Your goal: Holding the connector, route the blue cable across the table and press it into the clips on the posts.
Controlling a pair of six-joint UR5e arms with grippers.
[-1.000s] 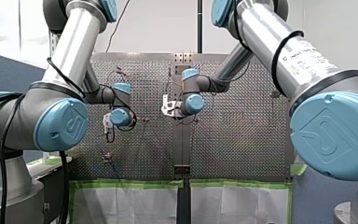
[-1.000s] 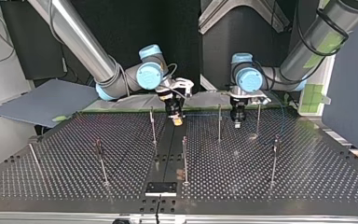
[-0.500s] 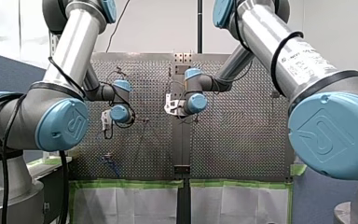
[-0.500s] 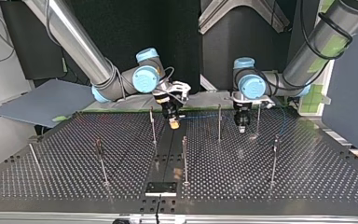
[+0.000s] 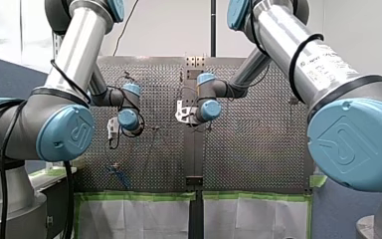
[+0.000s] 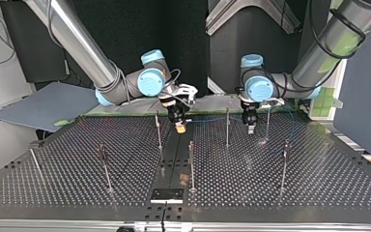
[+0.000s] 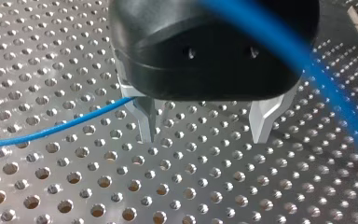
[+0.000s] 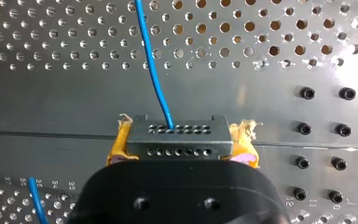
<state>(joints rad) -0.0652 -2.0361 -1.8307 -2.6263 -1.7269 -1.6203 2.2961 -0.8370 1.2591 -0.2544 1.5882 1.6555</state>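
In the right wrist view my right gripper [image 8: 179, 156] is shut on the black connector [image 8: 177, 137], its yellow pads [image 8: 116, 149] pressed to both sides. The blue cable [image 8: 151, 70] leaves the connector's face and runs ahead over the perforated plate. My left gripper [image 7: 205, 135] is open above the plate with nothing between its metal fingers [image 7: 144, 116]; the blue cable [image 7: 51, 130] passes just beside one finger. In the top view my right gripper [image 6: 179, 124] hangs near the middle strip and my left gripper [image 6: 249, 126] stands between two posts [image 6: 227, 126].
Several thin posts [image 6: 191, 164] stand upright across the perforated table [image 6: 319, 193]; one [image 6: 268, 123] is close to my left gripper. A black block [image 6: 166, 195] sits at the top view's near edge. A loose stretch of blue cable [image 5: 117, 172] lies low in the front view.
My left gripper has opened and let go of the blue cable, which now lies slack beside it. The left wrist has shifted a little; my right gripper holds the connector almost still.
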